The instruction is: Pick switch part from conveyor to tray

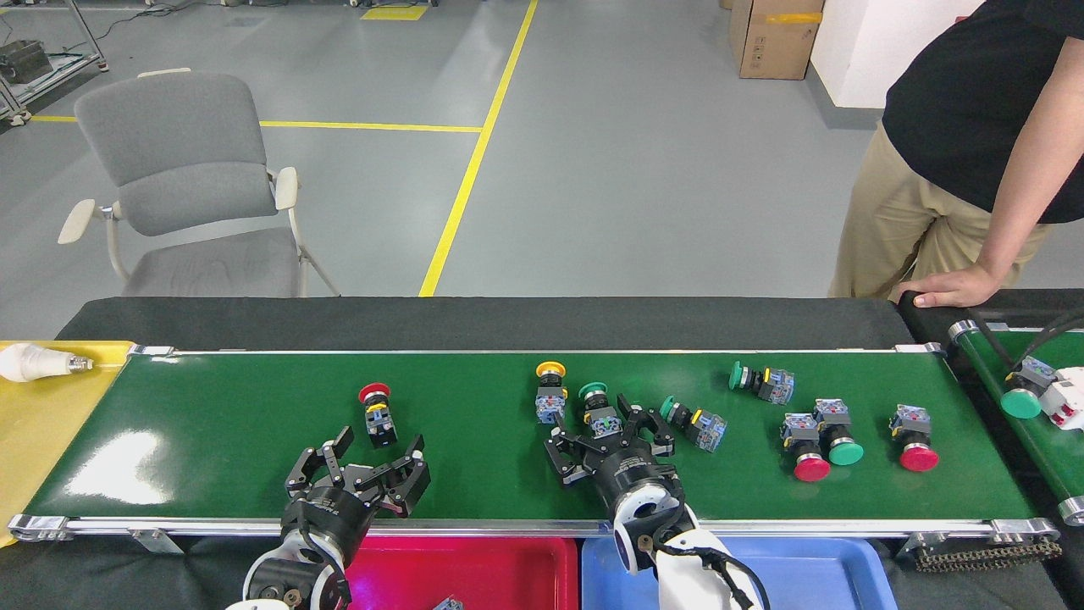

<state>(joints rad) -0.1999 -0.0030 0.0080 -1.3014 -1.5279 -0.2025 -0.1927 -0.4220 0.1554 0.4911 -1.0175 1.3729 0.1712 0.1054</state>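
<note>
At ten o'clock I see a grey armchair (182, 178). A cardboard box (775, 38) sits at one o'clock, a white light bulb (34, 362) on a yellow surface (42, 424) at nine.

no text is showing clearly enough to read. the cardboard box (775, 38), standing on the floor far behind the conveyor (254, 440), is carrying a small dark printed mark on its front face, but it is too small to make out. the switch parts on the conveyor are showing tiny coloured patches that might be labels, and these are also staying illegible.
</note>
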